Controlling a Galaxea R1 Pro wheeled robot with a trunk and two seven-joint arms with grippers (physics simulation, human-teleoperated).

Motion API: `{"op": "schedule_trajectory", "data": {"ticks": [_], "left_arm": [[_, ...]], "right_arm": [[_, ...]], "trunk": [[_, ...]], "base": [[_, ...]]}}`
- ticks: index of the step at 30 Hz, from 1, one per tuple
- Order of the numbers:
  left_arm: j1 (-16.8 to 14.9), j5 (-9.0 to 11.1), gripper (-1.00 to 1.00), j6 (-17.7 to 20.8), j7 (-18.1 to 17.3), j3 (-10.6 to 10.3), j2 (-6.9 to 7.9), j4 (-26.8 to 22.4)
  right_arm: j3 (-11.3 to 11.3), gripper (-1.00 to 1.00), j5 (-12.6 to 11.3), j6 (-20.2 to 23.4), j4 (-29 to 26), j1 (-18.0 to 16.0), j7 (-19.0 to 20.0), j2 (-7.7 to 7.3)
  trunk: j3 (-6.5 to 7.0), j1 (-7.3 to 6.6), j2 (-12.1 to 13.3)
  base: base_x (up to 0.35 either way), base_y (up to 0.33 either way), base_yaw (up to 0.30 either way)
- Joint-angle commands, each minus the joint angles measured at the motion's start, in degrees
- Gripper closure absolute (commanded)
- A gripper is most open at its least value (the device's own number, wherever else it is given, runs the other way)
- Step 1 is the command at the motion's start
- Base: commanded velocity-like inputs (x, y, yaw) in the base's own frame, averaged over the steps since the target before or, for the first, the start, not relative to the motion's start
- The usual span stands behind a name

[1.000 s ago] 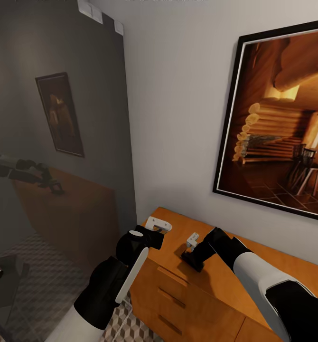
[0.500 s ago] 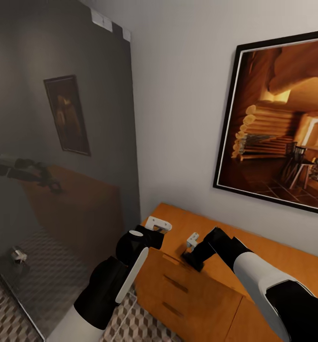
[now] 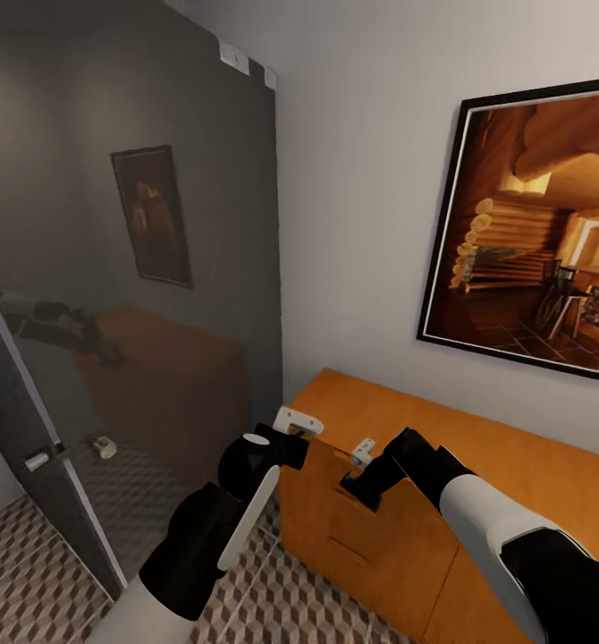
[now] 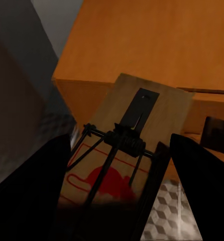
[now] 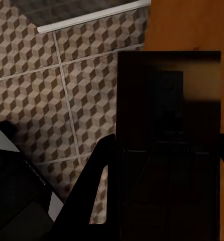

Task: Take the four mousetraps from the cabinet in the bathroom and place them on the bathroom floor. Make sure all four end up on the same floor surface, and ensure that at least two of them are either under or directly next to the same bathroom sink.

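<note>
Both arms are raised over the near left end of the orange-brown cabinet (image 3: pixel 478 465), which stands against the white wall beneath a black-framed painting (image 3: pixel 536 233) of a log-cabin interior.

The left gripper (image 4: pixel 117 196) is clenched on a mousetrap (image 4: pixel 127 135): in the left wrist view the tan board sits between the two dark fingers, its black spring bar and coil across the middle and the red printing at the near end. Beyond the board lie the cabinet's flat top and front edge, with a patch of cube-patterned bathroom floor (image 3: pixel 31 572) lower down. In the head view this gripper (image 3: pixel 298 422) hangs at the cabinet's left corner.

The right gripper (image 3: pixel 364 452) sits just beside it, over the cabinet's front edge. The right wrist view shows a dark rectangular shape (image 5: pixel 167 140) between the fingers — too shadowed to say what it is, or whether the gripper grips it or is merely closed near it. Tiles and a strip of cabinet wood show behind it.

To the left stands a grey glass shower panel (image 3: pixel 139 295), mirroring the cabinet, the painting and an arm.
</note>
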Motion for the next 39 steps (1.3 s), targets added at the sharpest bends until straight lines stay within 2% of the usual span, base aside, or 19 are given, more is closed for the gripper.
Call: {"op": "schedule_trajectory", "data": {"ticks": [1,19,30,35,37,39], "left_arm": [[-0.04,0.58,1.0,0.17,0.59,-0.04,0.0,-0.01],[-0.04,0.54,1.0,0.17,0.55,-0.04,0.0,0.02],[-0.04,0.48,1.0,0.18,0.46,-0.04,0.0,0.44],[-0.04,0.47,1.0,-0.94,0.49,0.07,0.0,3.46],[-0.04,0.41,1.0,-3.36,0.47,0.11,0.01,6.34],[-0.04,0.38,1.0,-6.55,0.44,0.08,0.0,11.56]], "right_arm": [[0.01,1.0,0.41,0.22,-0.13,-0.01,0.33,-0.01],[0.01,1.0,0.41,0.22,-0.13,-0.01,0.3,-0.01],[0.01,1.0,0.41,-0.11,-0.13,-0.01,0.07,-0.01],[-0.06,1.0,0.23,-1.98,0.38,-0.01,-2.42,-0.01],[-0.1,1.0,0.06,-3.96,2.57,-0.01,-5.06,-0.01],[-0.25,1.0,-0.12,-6.92,5.93,-0.01,-7.88,-0.01]], "trunk": [[-0.07,0.01,-0.09],[-0.07,0.01,-0.09],[-0.07,0.01,-0.09],[-0.07,0.01,-0.09],[-0.07,0.01,-0.09],[-0.07,0.01,-0.09]], "base": [[-0.231,0.263,0.0],[-0.224,0.262,0.0],[-0.027,0.042,0.0],[0.0,0.0,0.0],[0.0,0.0,0.0],[0.0,0.0,0.0]]}}
